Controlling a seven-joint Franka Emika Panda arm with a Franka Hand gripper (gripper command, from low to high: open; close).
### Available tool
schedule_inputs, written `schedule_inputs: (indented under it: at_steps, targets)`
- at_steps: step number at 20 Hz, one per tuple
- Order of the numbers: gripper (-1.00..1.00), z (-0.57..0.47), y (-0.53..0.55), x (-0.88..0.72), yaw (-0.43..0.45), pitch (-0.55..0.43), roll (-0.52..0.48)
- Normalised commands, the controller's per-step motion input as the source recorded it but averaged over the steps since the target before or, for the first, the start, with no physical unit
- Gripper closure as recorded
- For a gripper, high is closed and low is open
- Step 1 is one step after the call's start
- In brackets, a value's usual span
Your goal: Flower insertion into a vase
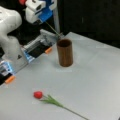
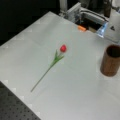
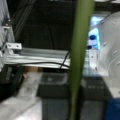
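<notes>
Vase: the brown vase [image 1: 65, 52] is standing upright on the grey table [image 1: 95, 75], round mouth facing up, showing in both front views [image 2: 111, 60]; in a front view it is sitting just above the frame's centre.
Held flower: a thin green stem [image 1: 53, 28] is slanting from the gripper toward the vase's rim, its lower tip ending at about 11 o'clock of the mouth; in the wrist view the same stem [image 3: 78, 57] is running top to bottom.
Gripper: the gripper [image 1: 43, 19] is hovering at 11 o'clock of the vase, pinching that stem.
Lying flower: a red tulip [image 1: 38, 94] is resting flat on the table at 7 o'clock of the vase, well apart from it, its stem trailing toward 4 o'clock [image 2: 63, 48].
</notes>
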Motion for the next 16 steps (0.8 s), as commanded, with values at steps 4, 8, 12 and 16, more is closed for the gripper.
schedule_inputs:
  at_steps: [4,8,12,16]
  targets:
    - [1.0,0.13,0.01,0.46,0.086,0.557,-0.22]
    - [1.0,0.11,0.0,0.43,0.077,0.489,-0.216]
    - [1.0,0.11,0.01,0.42,0.049,0.448,-0.206]
    - [1.0,0.12,0.0,0.36,0.032,0.406,-0.205]
